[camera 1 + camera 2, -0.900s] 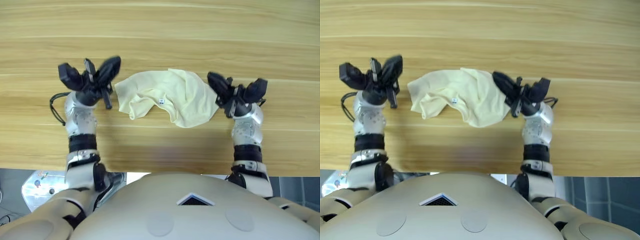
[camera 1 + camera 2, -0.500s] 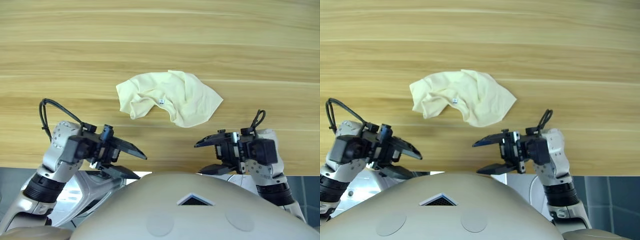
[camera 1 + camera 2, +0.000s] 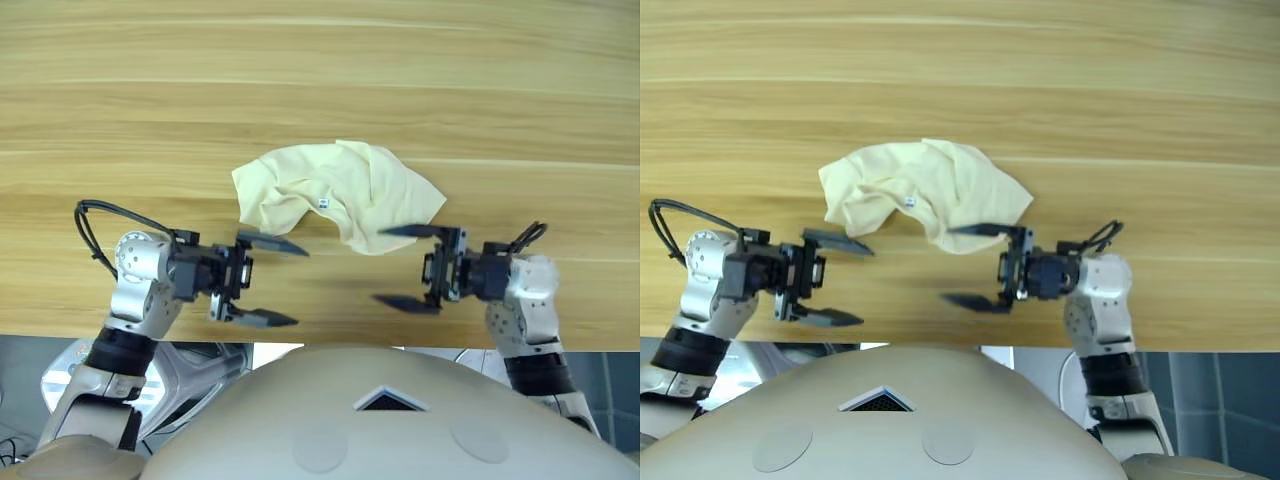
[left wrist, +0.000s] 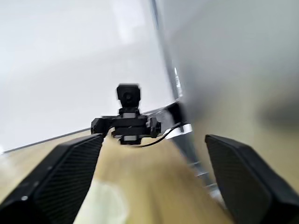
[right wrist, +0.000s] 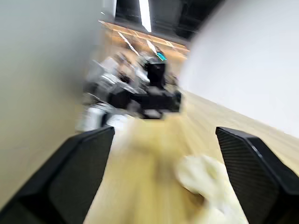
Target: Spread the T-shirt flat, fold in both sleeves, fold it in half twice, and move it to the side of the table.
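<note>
while the t-shirt [image 3: 335, 195] lies in a soft heap on the table [image 3: 320, 60], both grippers are up in the air near the edge of the table closest to the robot. the shirt is pale yellow and all bunched up, not flat, with folds and bumps in it. a small tag [image 3: 322, 203] shows near the middle of it. the shirt sits in the middle of the wood, a bit farther from the robot than the grippers.

the left gripper [image 3: 302, 286] is on the robot's left side and points in toward the middle. its two fingers [image 4: 60, 182] are spread wide and hold nothing. the right gripper [image 3: 378, 265] is on the other side and points back at it, so the two face each other. its fingers [image 5: 254, 172] are spread wide too, with nothing between them.

one finger of the right gripper shows in front of the near edge of the shirt. i cannot tell if it touches the cloth. the left gripper is apart from the shirt.
</note>
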